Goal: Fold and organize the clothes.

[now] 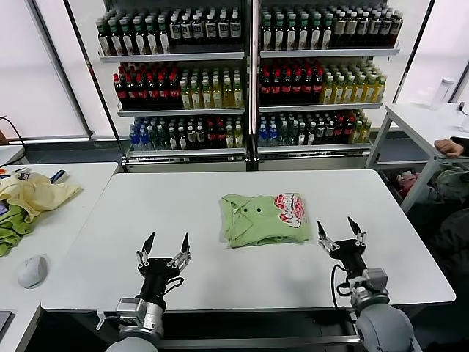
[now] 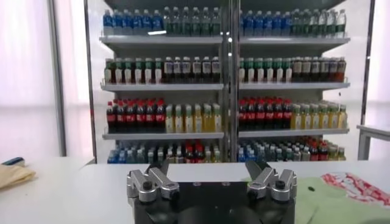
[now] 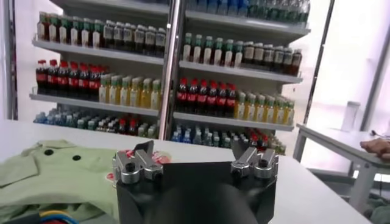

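The light green polo shirt (image 1: 265, 218) lies folded into a neat rectangle at the middle of the white table (image 1: 183, 220), collar and buttons up, red-and-white print at its right end. My left gripper (image 1: 167, 246) is open and empty, raised near the table's front edge, left of the shirt. My right gripper (image 1: 341, 228) is open and empty just right of the shirt's front corner. The shirt also shows in the left wrist view (image 2: 341, 198) and in the right wrist view (image 3: 55, 176), lying beside each gripper, not touched.
A pale yellow garment (image 1: 35, 192) and darker green cloth (image 1: 11, 226) lie on the side table at left, with a grey mouse (image 1: 32, 270). Shelves of bottles (image 1: 249, 73) stand behind. Another table (image 1: 421, 121) and a person's hand (image 1: 448, 147) are at right.
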`<state>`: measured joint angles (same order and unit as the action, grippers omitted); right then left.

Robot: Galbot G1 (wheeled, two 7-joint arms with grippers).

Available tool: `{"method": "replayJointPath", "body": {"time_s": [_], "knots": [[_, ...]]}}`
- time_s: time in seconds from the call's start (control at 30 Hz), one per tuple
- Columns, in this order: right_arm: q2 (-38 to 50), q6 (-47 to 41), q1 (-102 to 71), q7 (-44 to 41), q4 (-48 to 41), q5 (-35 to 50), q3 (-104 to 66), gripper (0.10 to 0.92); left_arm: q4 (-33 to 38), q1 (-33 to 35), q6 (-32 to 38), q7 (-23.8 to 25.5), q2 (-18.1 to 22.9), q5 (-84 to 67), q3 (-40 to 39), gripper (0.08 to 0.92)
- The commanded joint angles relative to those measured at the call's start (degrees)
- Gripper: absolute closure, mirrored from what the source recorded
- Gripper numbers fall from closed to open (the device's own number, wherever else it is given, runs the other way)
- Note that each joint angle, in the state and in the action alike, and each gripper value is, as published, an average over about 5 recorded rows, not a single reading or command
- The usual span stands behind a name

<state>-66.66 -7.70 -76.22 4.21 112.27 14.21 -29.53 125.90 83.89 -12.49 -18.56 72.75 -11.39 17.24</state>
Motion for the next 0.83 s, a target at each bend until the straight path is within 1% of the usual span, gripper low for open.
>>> {"method": "replayJointPath", "body": {"time_s": [0.03, 0.3, 0.83], "knots": [[-0.8, 4.1, -12.1, -0.7, 10.5, -3.5, -6.4, 0.203, 1.3, 1.8, 1.3, 1.3, 2.0, 3.6, -0.5, 0.177], [-1.0, 4.1, -12.2, 0.8, 11.3, -3.2, -6.6, 0.203, 2.3, 3.0, 1.7, 2.3, 2.2, 4.1, -0.2, 0.177], [0.0, 1.1, -10.3, 1.6, 10.8, -0.6, -7.1, 0.203, 1.9, 2.6, 1.9, 3.2, 2.4, 4.0, 0.2, 0.177]]}}
